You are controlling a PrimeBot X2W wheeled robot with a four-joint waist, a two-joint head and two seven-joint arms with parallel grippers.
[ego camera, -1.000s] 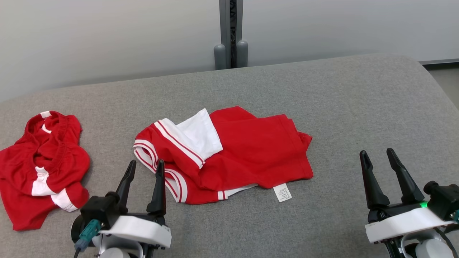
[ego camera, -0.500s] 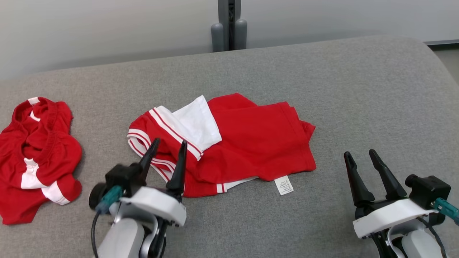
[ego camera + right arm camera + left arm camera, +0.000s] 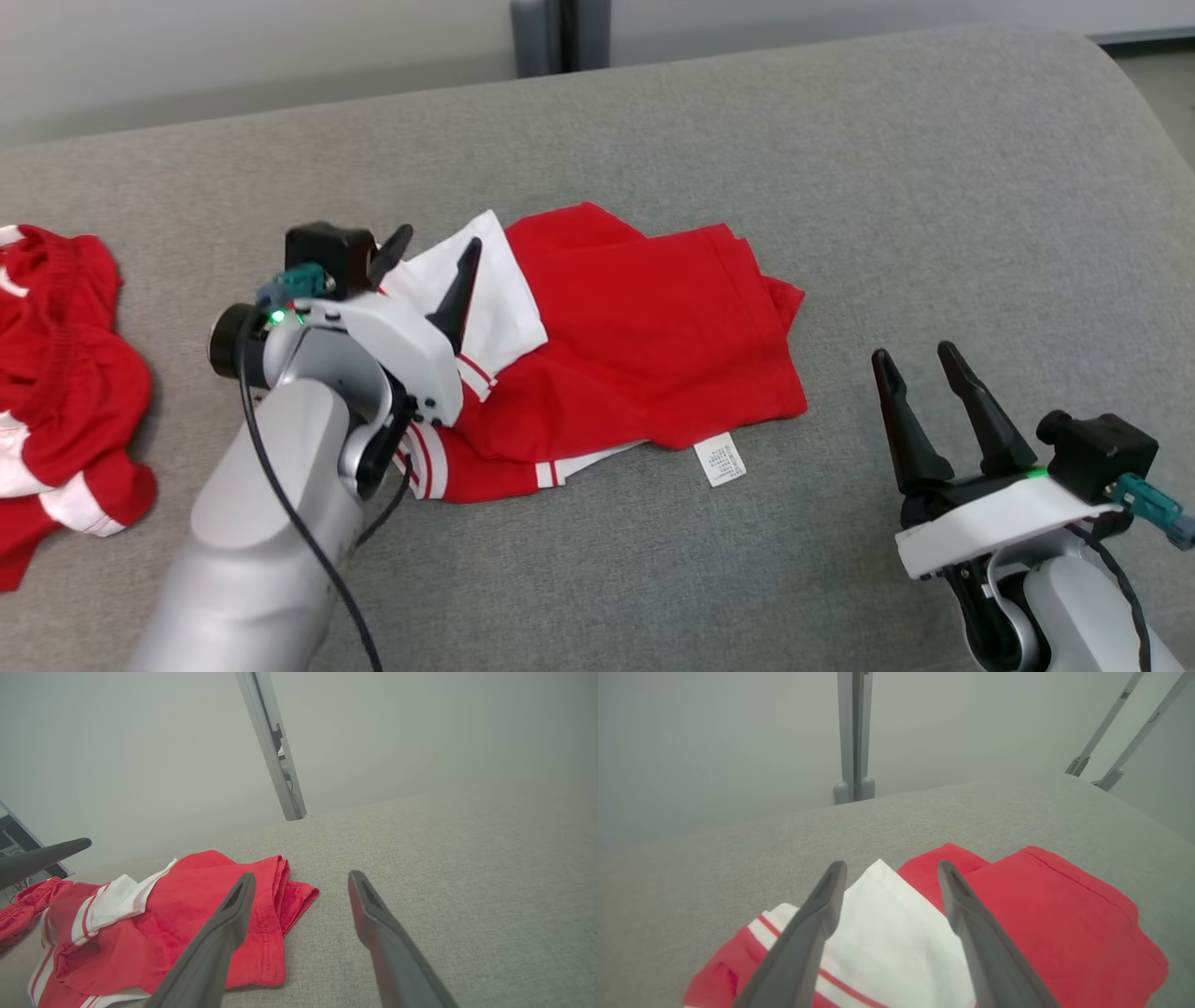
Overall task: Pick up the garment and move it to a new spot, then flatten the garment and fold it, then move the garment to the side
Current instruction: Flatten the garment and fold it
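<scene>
The garment (image 3: 653, 355), a red jersey piece with white stripes, lies loosely doubled over near the middle of the grey cushion (image 3: 840, 168). A white panel (image 3: 485, 280) is flipped back over its 10 o'clock corner. A small printed label (image 3: 720, 461) pokes out from the hem at about 5 o'clock. The cloth looks soft and limp, rumpled at the 3 o'clock edge where the layers bunch.

The left gripper (image 3: 439, 238) hangs over the white panel at the garment's 9 o'clock end, fingers spread wide and holding nothing. From its wrist view the two fingers straddle the panel's point. The right gripper (image 3: 913, 352) waits well apart at about 4 o'clock, also spread and empty.

I'd say this is the very first step, the pick-up, and no grasp is made yet. The next move calls for dropping the left fingers onto the cloth and pinching through all the layers, not just the loose white flap, or the piece may unfold as it lifts.

The cushion is a coarse woven fabric with rounded edges. A second red bundle (image 3: 56, 373) sits crumpled far out at 9 o'clock, and a grey post (image 3: 546, 33) stands behind at 12.
</scene>
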